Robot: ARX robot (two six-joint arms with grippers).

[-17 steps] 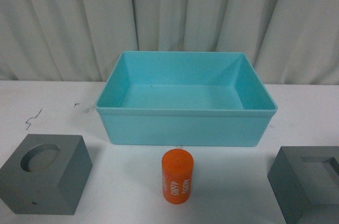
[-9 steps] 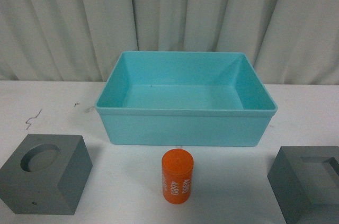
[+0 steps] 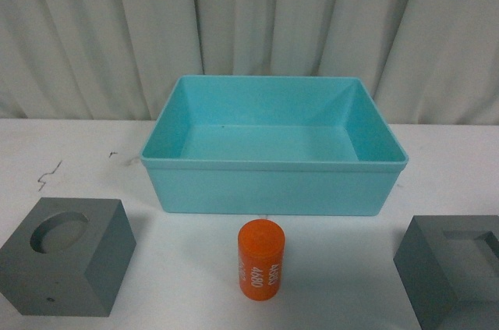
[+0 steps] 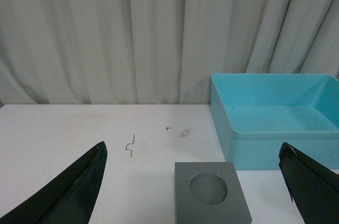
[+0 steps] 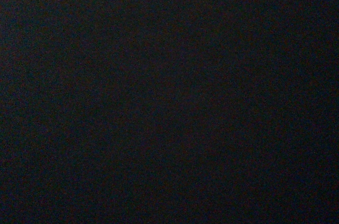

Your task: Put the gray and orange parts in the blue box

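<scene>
Plainly nothing is grasped yet: the left gripper (image 4: pixel 192 146) stands wide, its two dark fingers (image 4: pixel 79 187) spread far apart with only open table between them. It hangs short of the gray cube with the round recess (image 4: pixel 212 196), which shows between and beyond the fingers. The right wrist view is dark and the right gripper appears in no picture, so I cannot tell how it stands. I judge the task to be at its very start, with the first reach not yet begun and all three parts outside the blue box (image 3: pixel 273 188). In the front view that cube (image 3: pixel 66 256) sits at the lower left of the frame. The orange cylinder (image 3: pixel 261 260) stands upright at lower centre, near the box's front wall but apart from it. The gray cube with the square recess (image 3: pixel 451 267) sits at the lower right, cut by the frame edge. The box fills the middle of the frame, empty, on the white table (image 3: pixel 437 166) before a pale curtain (image 3: pixel 234 18). The next move, as I judge it, calls for the left gripper to go forward and down until its fingers straddle the cube's flat sides, then close. The cubes are matte and sharp-edged. The cylinder carries white digits up its side. The box is turquoise, rimmed, with sloping walls.
</scene>
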